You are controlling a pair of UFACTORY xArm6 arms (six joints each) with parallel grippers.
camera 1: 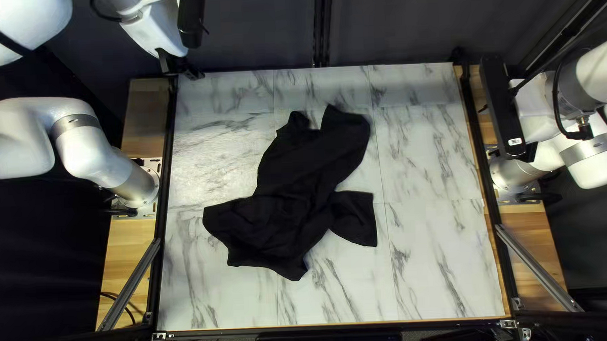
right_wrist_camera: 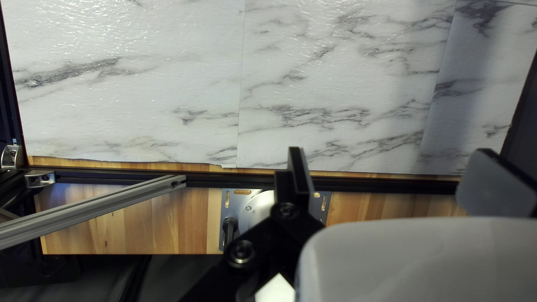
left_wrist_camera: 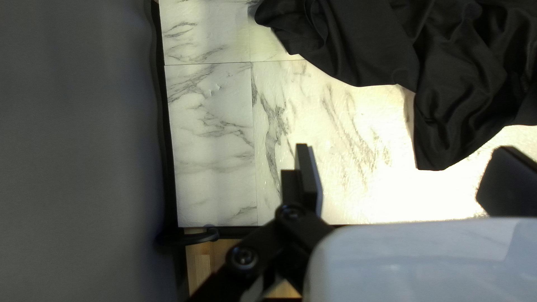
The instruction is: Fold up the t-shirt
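Black t-shirt (camera 1: 297, 184)'s lying rumpled around the middle of the marble-look counter (camera 1: 438, 274), sprawled roughly from 12 to 7 o'clock. Left gripper (camera 1: 182, 71) is up around 10 or 11 with its fingers spread wide and nothing between them, and the right gripper (camera 1: 496, 124)'s over near 2, also wide open and holding zilch.
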